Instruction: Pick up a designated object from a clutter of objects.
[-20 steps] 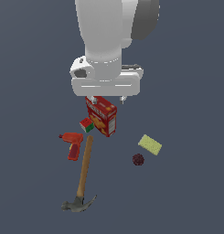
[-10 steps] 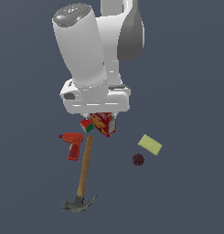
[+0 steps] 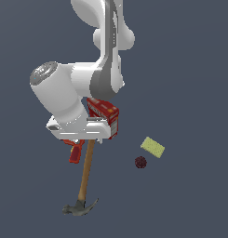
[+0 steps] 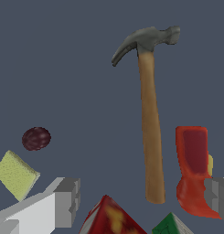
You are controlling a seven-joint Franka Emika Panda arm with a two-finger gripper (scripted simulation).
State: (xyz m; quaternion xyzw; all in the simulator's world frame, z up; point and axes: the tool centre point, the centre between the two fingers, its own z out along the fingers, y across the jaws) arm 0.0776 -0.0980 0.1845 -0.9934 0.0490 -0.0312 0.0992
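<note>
Exterior view: the red drill (image 3: 76,151) lies on the table, partly hidden under the arm's hand, just beside the hammer (image 3: 85,176) handle on the exterior view's left.

Wrist view: the drill (image 4: 193,171) sits by one finger (image 4: 217,192); jaws stand wide apart, holding nothing. Judged rigid, smooth, moderately heavy; grip across the narrow body.

Background: a single flat, uniform slate blue-grey surface (image 3: 190,69) fills the exterior view edge to edge. No seam or horizon separates floor from wall (cannot tell which is which). The wrist view shows the same plain grey-blue ground (image 4: 63,68), untextured. Lighting is even and diffuse, with only slight tonal variation across the field and no distinct cast shadows.
</note>
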